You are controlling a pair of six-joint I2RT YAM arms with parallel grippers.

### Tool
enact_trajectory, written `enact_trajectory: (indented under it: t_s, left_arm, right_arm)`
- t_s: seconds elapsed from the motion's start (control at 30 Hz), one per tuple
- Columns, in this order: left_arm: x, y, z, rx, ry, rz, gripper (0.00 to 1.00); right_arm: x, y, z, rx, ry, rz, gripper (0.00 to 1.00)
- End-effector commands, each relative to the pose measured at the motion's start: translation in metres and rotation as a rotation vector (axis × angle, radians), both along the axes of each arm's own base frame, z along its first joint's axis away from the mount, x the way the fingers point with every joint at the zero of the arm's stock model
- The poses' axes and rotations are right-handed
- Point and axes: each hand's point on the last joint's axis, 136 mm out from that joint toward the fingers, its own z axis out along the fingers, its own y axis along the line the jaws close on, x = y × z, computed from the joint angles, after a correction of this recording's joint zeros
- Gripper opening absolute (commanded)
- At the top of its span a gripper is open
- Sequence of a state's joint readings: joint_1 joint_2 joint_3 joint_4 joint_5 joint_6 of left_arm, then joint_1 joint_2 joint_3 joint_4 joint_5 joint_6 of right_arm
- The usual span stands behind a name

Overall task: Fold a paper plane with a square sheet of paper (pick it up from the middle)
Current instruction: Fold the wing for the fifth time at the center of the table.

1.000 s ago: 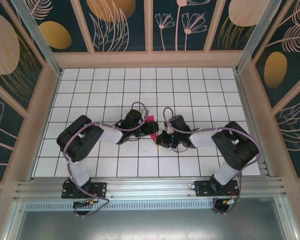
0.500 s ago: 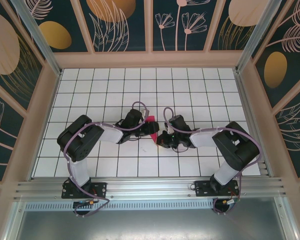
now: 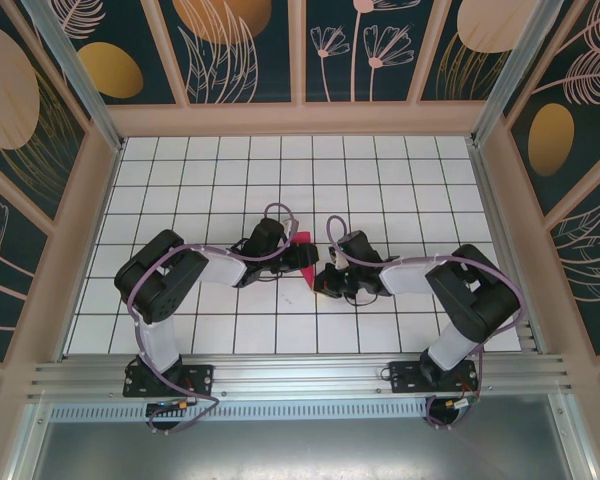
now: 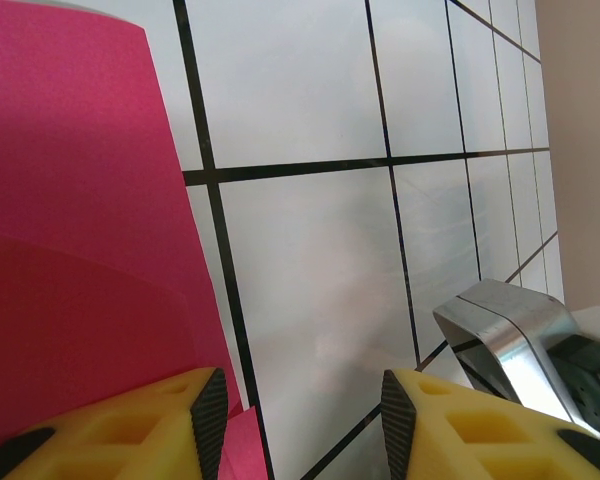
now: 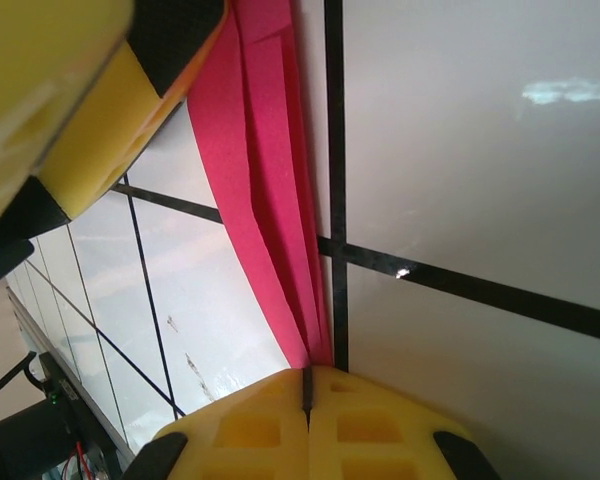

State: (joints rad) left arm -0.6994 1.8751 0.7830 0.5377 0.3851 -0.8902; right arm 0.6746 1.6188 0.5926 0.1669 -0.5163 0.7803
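At 6 o'clock the right gripper [image 5: 307, 385] pinches shut on the paper plane [image 5: 255, 190]; the left gripper [image 4: 298, 400], half-open and holding nothing, should press the crease flat onto the surface [image 4: 310, 270] without tugging.

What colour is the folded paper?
Plain magenta-pink; the thin folded paper sheet shows best in the right wrist view.

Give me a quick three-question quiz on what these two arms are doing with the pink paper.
1. True or false: the right tool is shut on the pink paper.
2. The gap in the left tool shows: A) white tiled table B) a pencil C) a cup
3. Fill in: the paper lies in ___ layers, not as one flat sheet.

Key: 1 true; 2 A; 3 folded.
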Motion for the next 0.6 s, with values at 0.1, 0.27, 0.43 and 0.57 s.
enact_trajectory:
  t_s: [0.1,0.27,0.43,0.57]
  left_arm:
    - [-0.012,0.004,-0.024,0.060,0.063,-0.025,0.48]
    - [-0.011,0.002,-0.022,0.052,0.063,-0.030,0.48]
    - [-0.010,0.001,-0.021,0.048,0.063,-0.027,0.48]
    - [-0.009,0.001,-0.019,0.044,0.058,-0.025,0.48]
  right_arm:
    - [0.013,0.013,0.031,0.064,-0.061,0.006,0.00]
    - [0.027,0.025,0.030,0.100,-0.066,-0.005,0.00]
    - [0.032,0.017,0.002,0.079,-0.025,-0.050,0.00]
    - [0.022,-0.003,-0.027,0.018,0.027,-0.080,0.00]
